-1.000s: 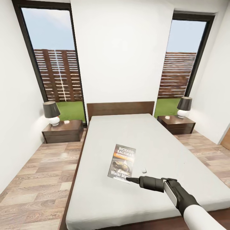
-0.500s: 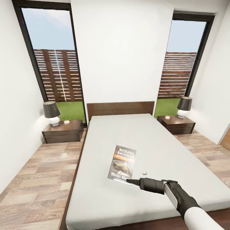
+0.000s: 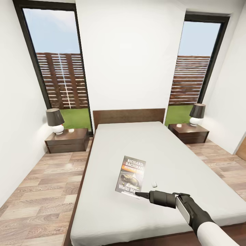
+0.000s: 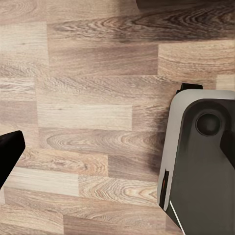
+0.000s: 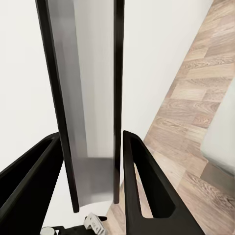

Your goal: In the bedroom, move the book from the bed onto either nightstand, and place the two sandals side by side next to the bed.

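The book [image 3: 131,175], dark-covered with an orange band, is held up above the pale-grey mattress of the bed [image 3: 171,150]. My right gripper [image 3: 137,194] reaches in from the bed's foot and is shut on the book's near edge. In the right wrist view the book [image 5: 93,88] shows edge-on between the two black fingers [image 5: 142,181] of that gripper [image 5: 93,137]. One nightstand [image 3: 68,140] stands to the left of the headboard, another nightstand [image 3: 189,132] to the right. Of my left gripper, one black finger [image 4: 7,156] shows far out to one side above the floor. The sandals are out of view.
Each nightstand carries a lamp [image 3: 54,120], [image 3: 197,114]. A small white part of my right arm shows next to the book. Wood-plank floor [image 3: 44,191] runs along both sides of the bed. My base [image 4: 205,161] shows in the left wrist view.
My right gripper has drawn back slightly toward the foot of the bed, and the book's near edge has come with it.
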Robot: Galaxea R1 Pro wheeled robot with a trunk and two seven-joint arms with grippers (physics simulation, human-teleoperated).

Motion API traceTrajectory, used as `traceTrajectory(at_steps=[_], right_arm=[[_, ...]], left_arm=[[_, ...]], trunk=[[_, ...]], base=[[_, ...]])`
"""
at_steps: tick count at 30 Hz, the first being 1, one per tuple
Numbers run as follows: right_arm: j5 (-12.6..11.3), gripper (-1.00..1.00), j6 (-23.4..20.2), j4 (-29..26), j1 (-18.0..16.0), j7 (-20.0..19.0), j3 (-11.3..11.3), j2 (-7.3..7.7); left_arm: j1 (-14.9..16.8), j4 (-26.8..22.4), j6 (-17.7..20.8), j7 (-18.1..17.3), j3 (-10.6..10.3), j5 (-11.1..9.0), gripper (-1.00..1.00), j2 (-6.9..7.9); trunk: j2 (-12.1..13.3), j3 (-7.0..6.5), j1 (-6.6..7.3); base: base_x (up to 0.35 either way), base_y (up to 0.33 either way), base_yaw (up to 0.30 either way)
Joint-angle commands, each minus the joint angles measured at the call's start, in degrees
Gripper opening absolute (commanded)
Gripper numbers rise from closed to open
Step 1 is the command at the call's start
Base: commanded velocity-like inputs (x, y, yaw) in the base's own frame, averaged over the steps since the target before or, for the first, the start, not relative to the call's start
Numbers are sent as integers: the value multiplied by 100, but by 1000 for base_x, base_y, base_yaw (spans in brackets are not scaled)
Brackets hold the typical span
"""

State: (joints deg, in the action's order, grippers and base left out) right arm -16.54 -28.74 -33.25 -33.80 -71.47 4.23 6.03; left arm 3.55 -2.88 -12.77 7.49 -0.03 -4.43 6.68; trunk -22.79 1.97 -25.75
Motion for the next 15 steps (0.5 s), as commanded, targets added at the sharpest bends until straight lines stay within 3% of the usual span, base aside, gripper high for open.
traceTrajectory(at_steps=[1, 15], right_arm=[[-55, -100, -51, 1, -3, 9, 32, 7], [-70, -100, -43, 139, 78, 0, 38, -17]], left_arm=[[5, 3, -22, -2, -6, -47, 100, 0], [5, -2, -24, -2, -6, -49, 100, 0]], trunk=[[-13, 13, -4], [-13, 13, -4]], base=[[0, 0, 0], [0, 0, 0]])
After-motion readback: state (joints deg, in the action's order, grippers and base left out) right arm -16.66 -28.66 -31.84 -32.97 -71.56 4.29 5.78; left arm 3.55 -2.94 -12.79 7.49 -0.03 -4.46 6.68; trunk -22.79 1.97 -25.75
